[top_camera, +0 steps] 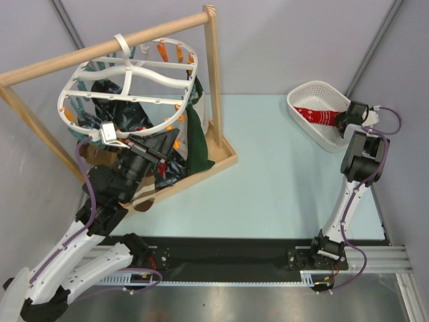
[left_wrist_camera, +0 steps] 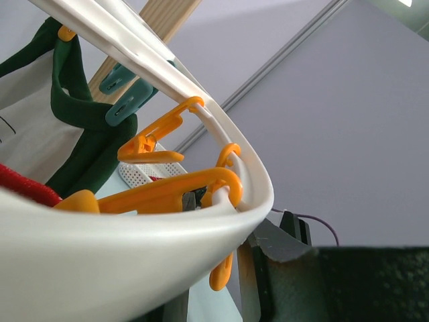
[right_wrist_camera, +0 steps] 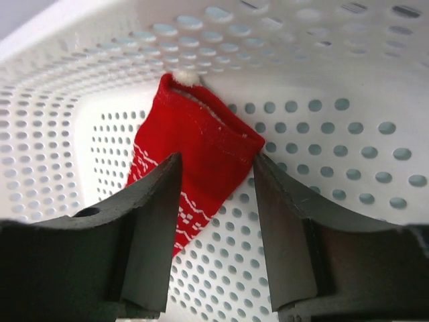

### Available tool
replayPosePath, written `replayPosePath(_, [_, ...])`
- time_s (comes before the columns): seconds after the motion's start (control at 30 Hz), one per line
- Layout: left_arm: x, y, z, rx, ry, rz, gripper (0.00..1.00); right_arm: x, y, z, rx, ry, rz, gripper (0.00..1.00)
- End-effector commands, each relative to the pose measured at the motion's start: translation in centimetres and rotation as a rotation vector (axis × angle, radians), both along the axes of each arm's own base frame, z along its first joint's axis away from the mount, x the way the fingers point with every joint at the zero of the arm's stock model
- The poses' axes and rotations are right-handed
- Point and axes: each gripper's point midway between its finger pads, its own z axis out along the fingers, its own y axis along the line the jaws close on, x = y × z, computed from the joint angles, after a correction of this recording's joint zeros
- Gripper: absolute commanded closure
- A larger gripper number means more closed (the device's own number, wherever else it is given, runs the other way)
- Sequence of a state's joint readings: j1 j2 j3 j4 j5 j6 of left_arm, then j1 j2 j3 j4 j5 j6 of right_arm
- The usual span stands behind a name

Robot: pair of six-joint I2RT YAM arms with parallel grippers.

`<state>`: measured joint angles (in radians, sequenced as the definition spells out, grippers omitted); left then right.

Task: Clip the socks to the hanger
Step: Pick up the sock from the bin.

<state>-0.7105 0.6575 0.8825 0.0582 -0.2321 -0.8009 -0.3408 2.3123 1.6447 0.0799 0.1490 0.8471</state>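
right gripper (right_wrist_camera: 216, 161) | jaws apart, sock (right_wrist_camera: 198, 144) between them | we'd dip lower, pinch it dead centre, skip the basket (right_wrist_camera: 322, 80) | left gripper (top_camera: 167, 139) by hanger (left_wrist_camera: 258, 184): grip unclear

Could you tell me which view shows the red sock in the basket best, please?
The right wrist view: the red sock fills the middle, between the fingers. The top view shows it small in the basket, partly hidden. The left wrist view hardly shows it.

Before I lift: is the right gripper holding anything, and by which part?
Nothing held: the right gripper stands open, straddling the red sock lying in the white basket.
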Motion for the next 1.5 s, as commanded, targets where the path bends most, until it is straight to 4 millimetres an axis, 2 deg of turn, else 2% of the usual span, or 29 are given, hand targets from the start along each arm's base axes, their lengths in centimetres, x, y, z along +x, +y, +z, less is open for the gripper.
replayPosePath(0.0, [0.5,-0.8,-2.2,0.074,0.057,-0.018,1.00,1.8,0.1,-0.5,0.084,-0.056,-0.015,0.48])
replayPosePath(0.03, [0.5,-0.8,-2.3,0.076,0.059,-0.018,1.00,1.9,0.3,-1.7,0.095,-0.035,-0.004,0.49])
replayPosePath(0.13, [0.5,-0.8,-2.6,0.081,0.064,-0.016,1.00,2.4,0.3,-2.0,0.103,-0.042,0.007,0.54])
replayPosePath(0.2, [0.6,-0.8,-2.7,0.082,0.068,-0.013,1.00,2.7,0.3,-2.1,0.097,-0.037,0.021,0.62])
replayPosePath(0.23, [0.6,-0.8,-2.8,0.082,0.070,-0.014,1.00,3.0,0.3,-2.0,0.093,-0.038,0.027,0.73])
replayPosePath(0.3, [0.6,-0.8,-2.8,0.082,0.070,-0.014,1.00,3.5,0.6,-1.3,0.058,-0.044,0.065,0.85])
replayPosePath(0.33, [0.6,-0.9,-2.9,0.084,0.072,-0.014,1.00,3.8,0.6,-0.6,0.039,-0.052,0.076,0.97])
replayPosePath(0.37, [0.7,-0.9,-2.9,0.080,0.075,-0.015,1.00,4.0,0.6,0.4,0.021,-0.063,0.087,1.00])
replayPosePath(0.43, [0.6,-1.0,-3.0,0.082,0.077,-0.021,1.00,4.1,0.7,1.8,-0.017,-0.082,0.111,1.00])
replayPosePath(0.47, [0.6,-1.1,-3.0,0.078,0.080,-0.027,1.00,4.3,0.6,3.8,-0.041,-0.112,0.119,1.00])
replayPosePath(0.57, [0.5,-1.3,-3.2,0.070,0.087,-0.039,1.00,3.8,0.8,5.9,-0.098,-0.114,0.144,1.00])
replayPosePath(0.6, [0.5,-1.4,-3.3,0.068,0.087,-0.041,1.00,3.6,0.7,7.9,-0.119,-0.137,0.144,1.00])
replayPosePath(0.63, [0.5,-1.4,-3.4,0.066,0.091,-0.043,1.00,3.3,0.7,9.0,-0.147,-0.151,0.153,1.00])
replayPosePath(0.67, [0.5,-1.4,-3.4,0.064,0.090,-0.044,1.00,2.7,1.0,8.8,-0.152,-0.139,0.160,1.00])
replayPosePath(0.7, [0.5,-1.4,-3.4,0.066,0.093,-0.044,1.00,2.2,1.1,11.3,-0.177,-0.170,0.162,1.00])
replayPosePath(0.77, [0.4,-1.5,-3.5,0.061,0.095,-0.050,1.00,1.4,1.4,12.3,-0.219,-0.169,0.178,1.00])
replayPosePath(0.8, [0.3,-1.4,-3.4,0.059,0.093,-0.050,1.00,0.9,1.6,13.5,-0.243,-0.181,0.191,1.00])
replayPosePath(0.9, [0.3,-1.5,-3.6,0.057,0.099,-0.054,1.00,0.3,2.1,14.7,-0.286,-0.173,0.232,1.00])
replayPosePath(0.93, [0.3,-1.4,-3.6,0.058,0.100,-0.052,1.00,-0.1,2.2,15.7,-0.295,-0.181,0.235,1.00])
replayPosePath(1.13, [0.3,-1.4,-3.5,0.053,0.099,-0.053,1.00,-0.5,3.5,18.2,-0.328,-0.199,0.292,1.00])
replayPosePath(1.2, [0.3,-1.5,-3.5,0.054,0.101,-0.056,1.00,-0.5,3.6,17.8,-0.320,-0.173,0.292,1.00])
replayPosePath(1.23, [0.3,-1.5,-3.3,0.050,0.098,-0.058,1.00,-0.3,3.1,18.4,-0.321,-0.180,0.277,1.00])
replayPosePath(1.27, [0.2,-1.6,-3.3,0.049,0.098,-0.063,1.00,0.1,2.8,17.2,-0.313,-0.159,0.277,1.00])
replayPosePath(1.33, [0.2,-1.8,-3.3,0.049,0.098,-0.071,1.00,0.8,2.6,16.1,-0.318,-0.134,0.290,1.00])
replayPosePath(1.4, [0.2,-1.8,-3.3,0.046,0.099,-0.075,1.00,2.2,2.0,14.2,-0.316,-0.107,0.299,1.00])
replayPosePath(1.47, [0.2,-1.9,-3.4,0.045,0.103,-0.075,1.00,3.1,1.2,13.3,-0.317,-0.099,0.290,1.00])
